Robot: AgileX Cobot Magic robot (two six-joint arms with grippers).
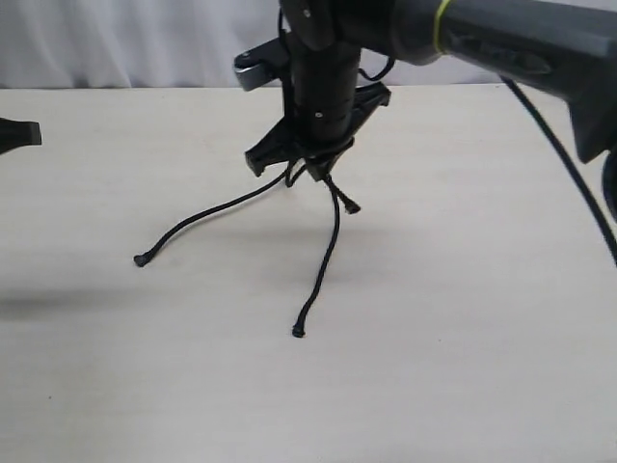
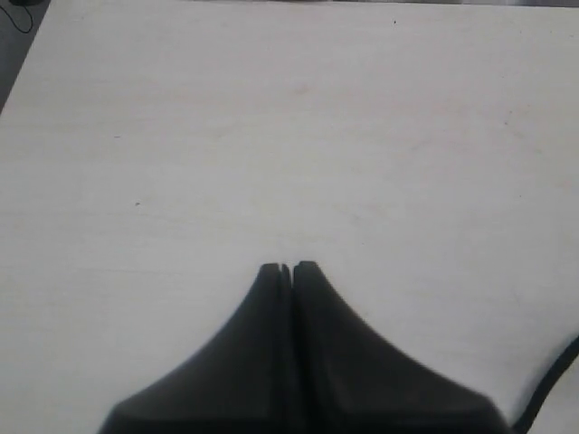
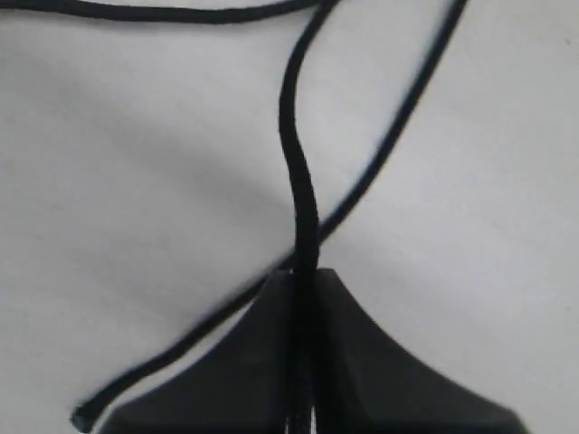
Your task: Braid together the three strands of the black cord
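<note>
The black cord (image 1: 328, 246) lies on the pale table under my right gripper (image 1: 313, 169), which points down from above. One strand (image 1: 207, 212) runs left to a knobbed tip. A second (image 1: 323, 270) runs toward the front, and a short third (image 1: 345, 200) ends just right of the gripper. The knotted end is hidden behind the gripper. In the right wrist view my right gripper (image 3: 303, 271) is shut on one strand (image 3: 294, 163), while another strand (image 3: 380, 154) crosses beneath it. My left gripper (image 2: 290, 267) is shut on nothing, far off at the left edge (image 1: 14, 133).
The right arm (image 1: 501, 39) reaches in from the upper right, trailing a glossy cable (image 1: 569, 164). A pale wall or curtain (image 1: 116, 39) backs the table. Mostly bare tabletop (image 2: 271, 136) fills the left wrist view, with a piece of black cord at the lower right corner.
</note>
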